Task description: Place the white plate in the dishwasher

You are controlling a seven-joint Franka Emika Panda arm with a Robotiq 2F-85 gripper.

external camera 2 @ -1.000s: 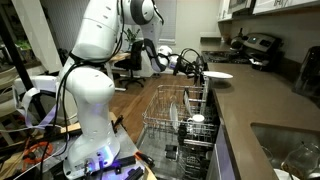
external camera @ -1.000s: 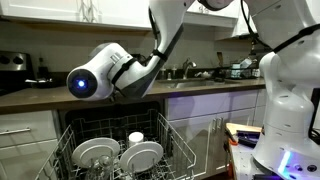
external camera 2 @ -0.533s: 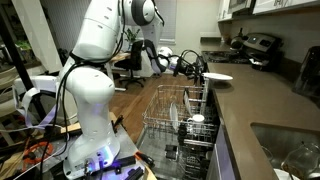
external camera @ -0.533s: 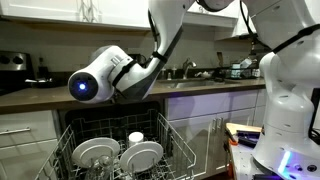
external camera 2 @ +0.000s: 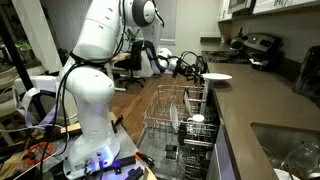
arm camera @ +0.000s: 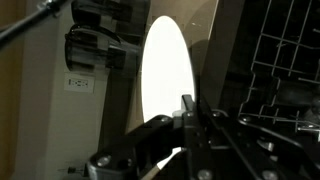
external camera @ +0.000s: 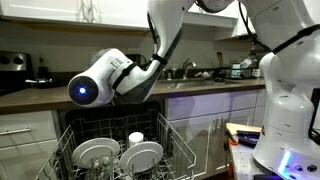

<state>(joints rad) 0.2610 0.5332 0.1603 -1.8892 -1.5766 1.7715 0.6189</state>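
The dishwasher [external camera: 140,115] stands open, its wire rack [external camera 2: 170,115] pulled out, partly loaded. The white plate [external camera 2: 219,76] hangs at counter level beyond the rack, its rim pinched by the gripper [arm camera: 187,110]. This looks like the carry step. Next it needs swinging over and lowering upright between free tines.

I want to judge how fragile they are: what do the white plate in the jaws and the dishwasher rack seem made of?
The plate: probably glazed ceramic, though hard plastic cannot be excluded; plain white, smooth and evenly bright in the wrist view. The rack: probably coated steel wire; thin light grey rods form a grid with upright tines.
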